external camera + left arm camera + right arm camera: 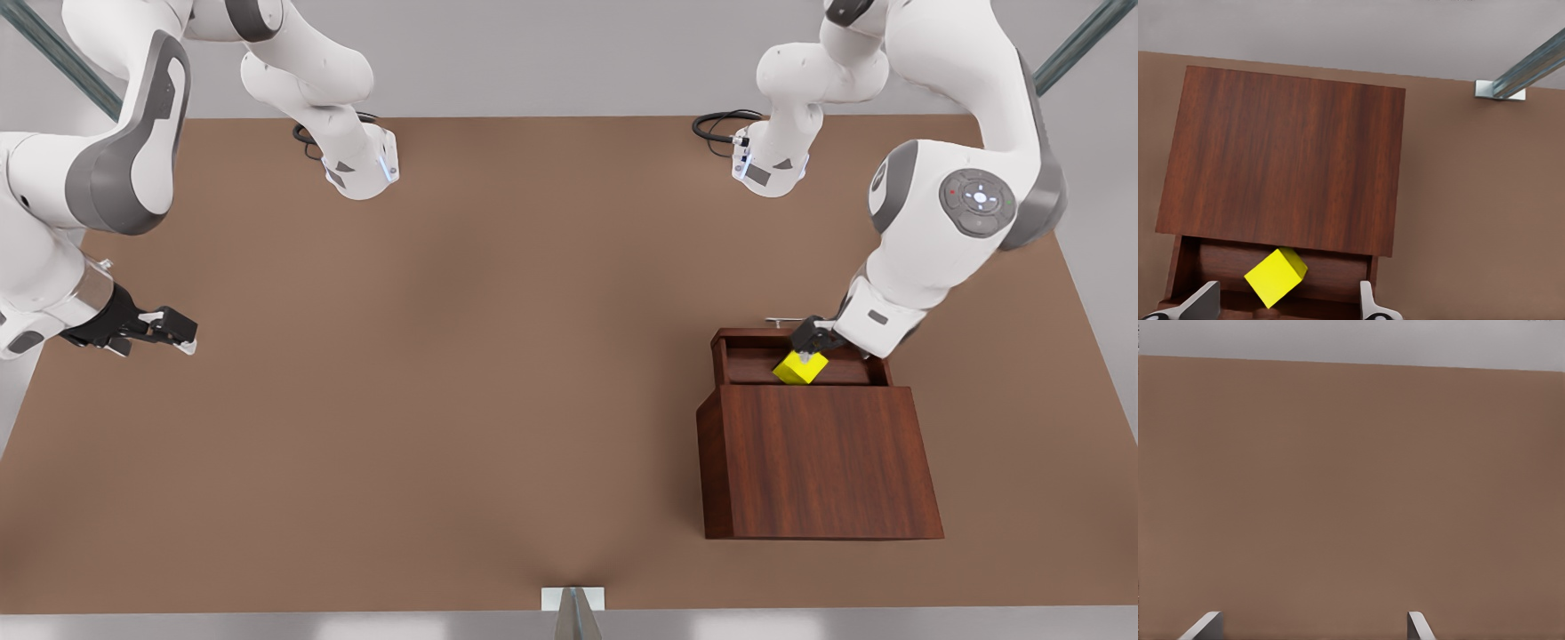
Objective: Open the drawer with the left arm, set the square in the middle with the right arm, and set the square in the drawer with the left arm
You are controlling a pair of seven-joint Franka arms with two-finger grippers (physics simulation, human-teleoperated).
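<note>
Brown tabletop (498, 356) under grey walls, bare across its middle, with a wooden cabinet (818, 462) on the front view's right. Drawer (756, 360) pulled out from the cabinet's far side, silver handle (782, 323) at its outer edge.

Left gripper (811, 348) poised directly over the open drawer, wrist reaching in from the handle side. Fingers (1205, 301) spread wide in the left wrist view, well clear of the cube (1276, 277) on both sides, so nothing clamped. Cube sitting between and just beyond the fingertips, low in the drawer tray, close against the cabinet's front edge. Looks released or about to be; cannot tell whether touching the drawer floor.

No long axis to speak of, being a cube. Turned roughly diagonal to the drawer walls, one corner pointing toward the gripper and one toward the cabinet. Tilted slightly too, judging by the faces on show.

Right gripper (164, 333) far off at the front view's left, hovering above bare table, waiting. Fingers (1205, 625) parted there as well, nothing between them.

Left arm far nearer the cube, the right well apart. Judged near the end of the task: cube in the drawer, next move likely a straight lift of the left gripper, minding the drawer walls.
</note>
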